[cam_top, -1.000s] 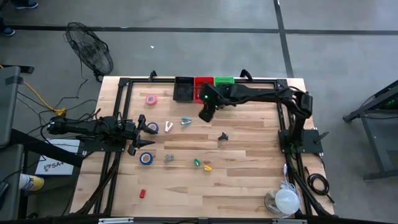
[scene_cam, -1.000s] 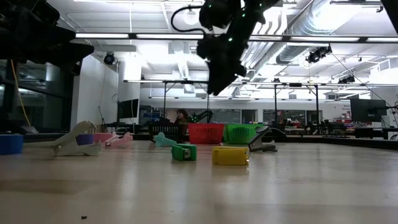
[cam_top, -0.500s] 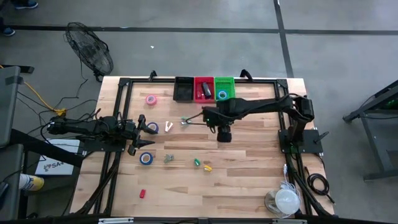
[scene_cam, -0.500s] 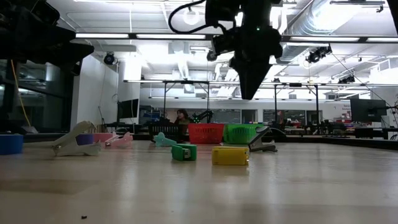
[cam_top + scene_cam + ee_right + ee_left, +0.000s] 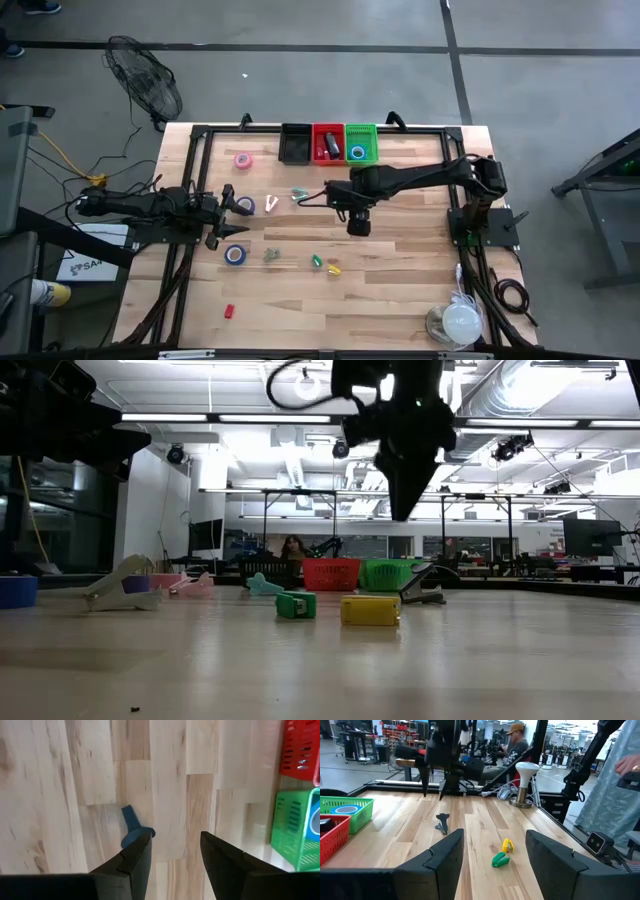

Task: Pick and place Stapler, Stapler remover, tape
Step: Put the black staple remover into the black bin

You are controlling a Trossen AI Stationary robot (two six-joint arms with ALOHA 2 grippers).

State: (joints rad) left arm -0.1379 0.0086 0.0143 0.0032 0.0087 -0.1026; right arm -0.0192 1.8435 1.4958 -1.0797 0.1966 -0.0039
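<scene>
My right gripper [image 5: 357, 224] [image 5: 176, 840] is open and points down, hanging well above the table in the low view [image 5: 405, 485]. A dark staple remover [image 5: 134, 827] [image 5: 425, 590] [image 5: 442, 822] lies on the wood below it, beside one fingertip; the gripper hides it in the high view. My left gripper [image 5: 236, 208] [image 5: 494, 839] waits open at the table's left, with a blue tape roll [image 5: 246, 204] at its fingertips. Small green [image 5: 318, 262] and yellow [image 5: 334, 268] staplers lie toward the near side. A second blue tape roll [image 5: 235, 254] and a pink one [image 5: 242, 160] lie at the left.
Black [image 5: 296, 143], red [image 5: 328, 143] and green [image 5: 360, 143] bins stand at the far edge; the green one holds a blue tape roll [image 5: 315, 832]. White [image 5: 270, 204] and teal [image 5: 299, 195] staple removers, a grey item [image 5: 270, 255] and a red item [image 5: 228, 311] lie about. A person shows beyond the table.
My right gripper has swung from beside the far bins toward the table's near side and now hangs over the dark staple remover, staying high above the table. Most of that travel came early; the last half second brought only a small shift. Nothing on the table moved.
</scene>
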